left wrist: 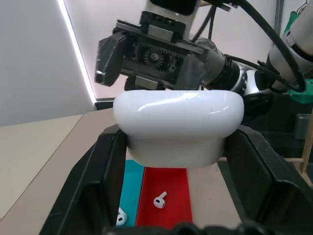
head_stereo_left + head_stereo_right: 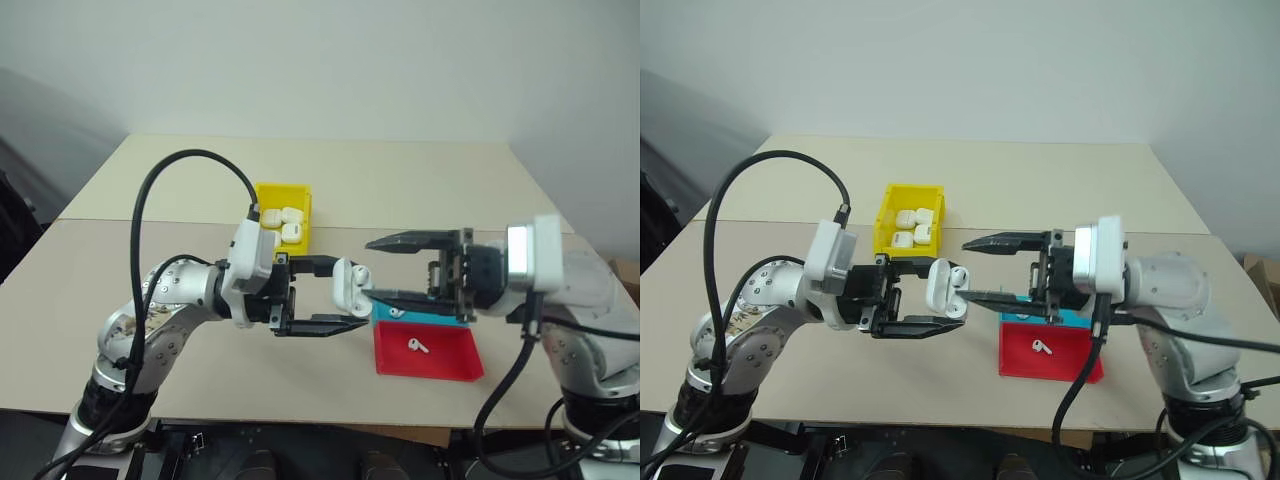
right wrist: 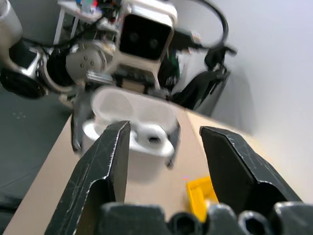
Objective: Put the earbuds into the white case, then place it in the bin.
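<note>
Left hand (image 2: 335, 297) was clamped on the white case (image 2: 351, 287), lid open, holding it mid-air above the tabletop (image 2: 420, 190) just beside the red tray (image 2: 440, 366) so the right hand (image 2: 383, 268), fingers spread and empty, could load it. One earbud (image 2: 416, 345) lay in the red tray; the yellow bin (image 2: 268, 192) sat behind the case.

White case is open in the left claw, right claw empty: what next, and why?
Probably lower the right claw to the earbud in the red tray. The left claw holds the white case with its lid up, and the open right claw carries nothing.
</note>
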Tool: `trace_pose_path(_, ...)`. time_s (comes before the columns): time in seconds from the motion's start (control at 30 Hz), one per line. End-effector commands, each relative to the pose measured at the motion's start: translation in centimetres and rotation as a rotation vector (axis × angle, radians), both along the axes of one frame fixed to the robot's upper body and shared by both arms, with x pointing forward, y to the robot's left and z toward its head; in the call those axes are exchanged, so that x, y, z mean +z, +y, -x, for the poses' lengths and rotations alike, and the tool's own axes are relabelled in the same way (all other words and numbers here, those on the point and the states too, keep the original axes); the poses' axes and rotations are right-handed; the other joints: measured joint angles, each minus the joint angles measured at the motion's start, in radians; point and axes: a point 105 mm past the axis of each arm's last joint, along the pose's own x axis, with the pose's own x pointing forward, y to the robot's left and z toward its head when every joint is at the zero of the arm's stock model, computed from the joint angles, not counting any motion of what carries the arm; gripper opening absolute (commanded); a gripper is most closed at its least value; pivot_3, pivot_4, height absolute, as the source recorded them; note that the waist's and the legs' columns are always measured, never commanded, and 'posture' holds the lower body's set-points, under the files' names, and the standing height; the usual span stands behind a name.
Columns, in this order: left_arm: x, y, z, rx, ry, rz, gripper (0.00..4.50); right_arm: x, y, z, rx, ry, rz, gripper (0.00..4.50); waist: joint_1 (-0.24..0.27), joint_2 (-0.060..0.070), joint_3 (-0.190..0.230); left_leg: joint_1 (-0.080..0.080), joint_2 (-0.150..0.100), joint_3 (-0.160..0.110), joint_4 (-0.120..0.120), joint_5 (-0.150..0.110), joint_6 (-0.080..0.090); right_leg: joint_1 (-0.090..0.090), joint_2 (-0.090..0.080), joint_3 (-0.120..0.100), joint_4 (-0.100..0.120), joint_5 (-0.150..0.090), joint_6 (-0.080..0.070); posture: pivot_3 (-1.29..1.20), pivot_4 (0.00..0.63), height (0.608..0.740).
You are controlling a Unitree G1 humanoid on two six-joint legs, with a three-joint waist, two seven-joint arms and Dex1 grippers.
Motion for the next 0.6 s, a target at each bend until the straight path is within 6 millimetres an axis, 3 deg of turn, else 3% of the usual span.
trace_pose_path(0.03, 0.9, 1.0, -0.1, 0.019, -0.054, -0.002, 2.76, 0.7, -1.7, -2.0, -0.137, 0.017, 0.137, 2.73, 0.0, 0.0, 0.0, 0.001, 0.001, -0.001, 0.0, 0.0, 0.0, 0.001, 0.001, -0.001, -0.001, 0.0, 0.0, 0.0, 0.15, 0.74)
trace_pose_path(0.17, -1.6, 3.3, -0.6, 0.066, -0.033, -0.141, 2.76, -1.7, -3.8, -5.8, -0.306, 0.01, 0.499, 2.73, -0.011, 0.0, 0.0, 0.001, 0.001, 0.0, -0.002, 0.0, 0.0, 0.0, 0.001, 0.0, -0.003, 0.0, 0.0, 0.0, 0.15, 0.74)
trace_pose_path(0.27, -3.7, 5.1, -0.8, 0.103, -0.011, -0.247, 2.76, -3.1, -4.2, -7.6, -0.341, 0.041, 0.641, 2.73, -0.023, 0.0, 0.0, -0.001, 0.001, 0.001, -0.002, 0.0, 0.0, -0.002, 0.001, 0.001, -0.003, 0.0, 0.0, 0.0, 0.15, 0.74)
trace_pose_path(0.43, -6.8, 7.4, -1.0, 0.155, 0.013, -0.386, 2.76, -5.8, -4.0, -8.5, -0.282, 0.005, 0.882, 2.73, -0.021, 0.0, 0.0, -0.008, 0.001, 0.001, -0.002, 0.0, 0.0, -0.01, 0.001, 0.001, -0.003, 0.0, -0.001, 0.0, 0.15, 0.74)
trace_pose_path(0.6, -8.0, 7.6, -0.9, 0.17, 0.013, -0.423, 2.76, -7.2, -3.0, -9.4, -0.234, 0.017, 0.967, 2.73, -0.017, 0.001, 0.001, -0.009, 0.001, 0.002, -0.001, 0.0, 0.0, -0.011, 0.0, 0.001, -0.002, 0.0, -0.001, 0.0, 0.15, 0.74)
